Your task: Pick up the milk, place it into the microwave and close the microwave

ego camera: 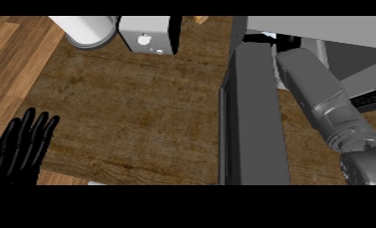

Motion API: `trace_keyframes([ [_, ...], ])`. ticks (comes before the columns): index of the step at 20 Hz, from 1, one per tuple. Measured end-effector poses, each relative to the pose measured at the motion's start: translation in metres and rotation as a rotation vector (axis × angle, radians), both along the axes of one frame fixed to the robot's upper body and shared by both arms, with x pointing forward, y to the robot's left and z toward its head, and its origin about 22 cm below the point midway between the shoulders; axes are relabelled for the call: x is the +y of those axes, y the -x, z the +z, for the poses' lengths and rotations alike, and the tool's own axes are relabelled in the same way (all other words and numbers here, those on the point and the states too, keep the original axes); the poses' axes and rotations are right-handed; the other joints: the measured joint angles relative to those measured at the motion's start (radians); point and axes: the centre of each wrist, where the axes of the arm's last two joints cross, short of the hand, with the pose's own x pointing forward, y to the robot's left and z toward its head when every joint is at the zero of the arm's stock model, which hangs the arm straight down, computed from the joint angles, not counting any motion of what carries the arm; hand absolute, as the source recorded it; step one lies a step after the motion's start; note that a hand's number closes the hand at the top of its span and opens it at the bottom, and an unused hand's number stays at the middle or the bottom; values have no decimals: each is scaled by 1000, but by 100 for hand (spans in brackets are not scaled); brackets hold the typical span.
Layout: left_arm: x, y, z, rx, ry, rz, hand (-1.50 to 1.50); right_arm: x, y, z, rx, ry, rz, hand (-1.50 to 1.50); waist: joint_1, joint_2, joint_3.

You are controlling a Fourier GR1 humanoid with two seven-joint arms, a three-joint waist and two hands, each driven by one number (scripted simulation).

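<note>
- Nearest the camera, the right forearm [327, 107] is seen coming in at the lower right corner, cut off by the edge there, and running up toward the microwave [316, 25].
- Of the right hand [257, 38] only a small dark part is shown, past the far end of the microwave door [253, 122]. Whether it is open or closed on anything cannot be told.
- The milk cannot be made out with certainty. A small pale patch [269, 34] is seen just beside that dark part, at the microwave's opening, but it is too small to be identified.
- The microwave is cut off by the top and right edges, and its inside is largely hidden by the forearm.
- The door is stood open and seen edge-on as a long dark slab between the bare counter [140, 112] and the forearm.
- The left hand [26, 142] is rested at the lower left edge, fingers straight and upward, nothing held.
- At the far side, a white cylinder [86, 29] and a white box [150, 34] with a black side are cut off at the top.
</note>
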Motion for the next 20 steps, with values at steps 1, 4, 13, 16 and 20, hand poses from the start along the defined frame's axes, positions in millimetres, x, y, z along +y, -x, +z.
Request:
trace_keyframes([
  [1, -1, -1, 0, 0, -1, -3, -150, 1, 1, -2, 8, -8, 16, -150, -3, 0, 0],
  [4, -5, -4, -1, 2, -2, -6, -150, 2, 2, -5, 29, -40, 43, -150, -11, -1, 1],
  [13, -17, -10, -6, 12, -10, -18, -150, -3, 6, -13, 57, -106, 72, -150, -25, -11, 0],
  [16, -21, -9, -7, 14, -13, -20, -150, -11, 8, -18, 57, -115, 73, -150, -29, -15, 0],
  [20, -29, -11, -5, 12, -10, -33, -150, -18, 11, -22, 62, -121, 82, -150, -36, -19, 0],
])
